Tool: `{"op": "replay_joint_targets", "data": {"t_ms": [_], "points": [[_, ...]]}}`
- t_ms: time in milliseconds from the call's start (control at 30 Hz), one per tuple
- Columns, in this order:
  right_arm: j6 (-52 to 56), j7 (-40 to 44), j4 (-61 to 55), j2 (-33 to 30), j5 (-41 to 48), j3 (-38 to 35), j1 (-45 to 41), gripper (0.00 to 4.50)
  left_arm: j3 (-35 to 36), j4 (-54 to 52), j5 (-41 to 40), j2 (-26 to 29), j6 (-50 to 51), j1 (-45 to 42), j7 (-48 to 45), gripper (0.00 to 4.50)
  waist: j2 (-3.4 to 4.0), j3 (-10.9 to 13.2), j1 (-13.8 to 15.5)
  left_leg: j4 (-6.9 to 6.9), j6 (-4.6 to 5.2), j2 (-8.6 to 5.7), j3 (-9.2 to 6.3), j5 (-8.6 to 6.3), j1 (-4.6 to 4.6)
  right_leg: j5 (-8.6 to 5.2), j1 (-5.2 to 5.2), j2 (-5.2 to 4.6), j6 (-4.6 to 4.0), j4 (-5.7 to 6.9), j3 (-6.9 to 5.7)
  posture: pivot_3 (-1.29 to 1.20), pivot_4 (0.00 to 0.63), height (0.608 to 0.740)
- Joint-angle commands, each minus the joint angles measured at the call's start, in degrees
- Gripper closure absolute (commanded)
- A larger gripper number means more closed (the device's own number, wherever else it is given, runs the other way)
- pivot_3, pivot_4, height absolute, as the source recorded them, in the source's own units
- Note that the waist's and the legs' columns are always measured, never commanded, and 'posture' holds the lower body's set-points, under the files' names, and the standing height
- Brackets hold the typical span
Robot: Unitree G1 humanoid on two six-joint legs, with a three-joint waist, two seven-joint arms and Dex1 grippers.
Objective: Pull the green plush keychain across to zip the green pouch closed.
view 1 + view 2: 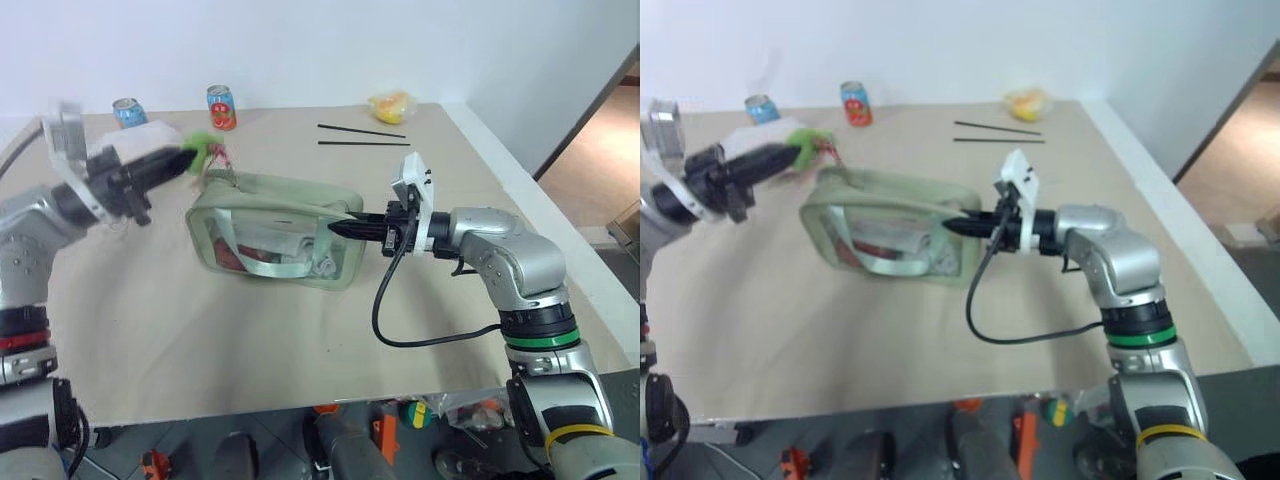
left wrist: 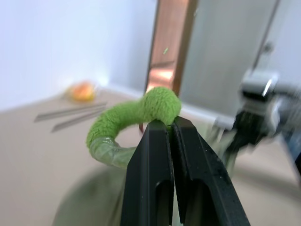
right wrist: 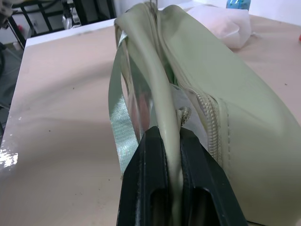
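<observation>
Left end effector pinching green plush keychain, raised above desk at pouch's 10 o'clock corner. Right end effector clamped on seam edge of green pouch at its 3 o'clock end. Pouch at desk centre, clear panel facing camera, strap handle draped over it. Two cans at desk's 11 o'clock; two black sticks and yellow lumpy object toward 1 o'clock.
</observation>
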Motion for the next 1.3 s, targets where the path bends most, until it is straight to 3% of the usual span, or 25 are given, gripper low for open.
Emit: {"op": "replay_joint_targets", "data": {"t_ms": [33,200,233,467,800,1033,1300], "points": [[1.2,-2.0,-4.2,2.7,1.9,0.7,1.0,4.5,-2.1,-4.6,-0.3,-0.8,1.5,-0.7,0.7,4.46,0.0,0.0,-0.2,-0.02,0.0,0.01,0.02,0.0,0.03,0.0,0.01,0.02,0.0,0.04,0.01,0.0,0.15,0.74],[2.4,-3.6,-6.1,3.9,2.4,0.5,2.2,4.5,-8.9,-7.8,6.2,0.1,-2.6,4.6,-3.1,4.46,0.01,0.0,-0.2,-0.04,-0.02,0.12,-0.02,0.01,0.12,-0.02,-0.01,0.17,-0.04,0.17,0.0,0.0,0.15,0.74],[2.6,-3.9,-6.3,3.9,2.5,0.4,2.4,4.5,-9.5,-8.0,6.7,0.4,-2.7,5.4,-4.1,3.82,0.01,0.0,-0.2,-0.04,-0.03,0.11,-0.02,0.02,0.14,-0.03,-0.01,0.17,-0.05,0.19,0.0,0.0,0.15,0.74],[3.1,-4.5,-6.9,3.4,3.2,0.0,2.5,4.5,-8.8,-6.1,9.4,0.5,-5.8,5.3,-5.4,1.57,0.01,0.0,-0.2,0.03,-0.05,0.07,-0.05,0.04,0.21,-0.03,-0.01,0.18,-0.05,0.24,0.0,0.0,0.15,0.74],[2.8,-4.5,-6.4,3.5,3.3,0.7,2.3,4.5,7.1,-8.7,-6.6,5.1,2.8,7.2,-5.5,1.57,0.01,0.0,-0.3,-0.02,-0.02,0.12,-0.03,0.02,0.14,-0.05,-0.09,0.24,-0.08,0.22,0.03,0.0,0.15,0.74],[2.4,-3.9,-5.6,3.8,3.3,1.0,1.6,4.5,9.5,-5.0,0.1,11.4,-0.3,19.4,-8.4,1.57,0.01,0.0,-0.3,-0.03,-0.02,0.11,-0.02,0.02,0.46,-0.09,-0.06,0.17,-0.15,0.22,-0.02,0.0,0.15,0.74],[2.2,-3.8,-5.8,4.2,3.2,0.8,0.9,4.5,4.2,2.2,5.4,7.4,-2.2,18.6,-6.1,1.57,-0.01,0.0,-0.3,-0.1,-0.02,0.11,0.01,0.02,0.52,-0.11,-0.06,0.19,-0.18,0.22,0.0,0.0,0.15,0.74]]}}
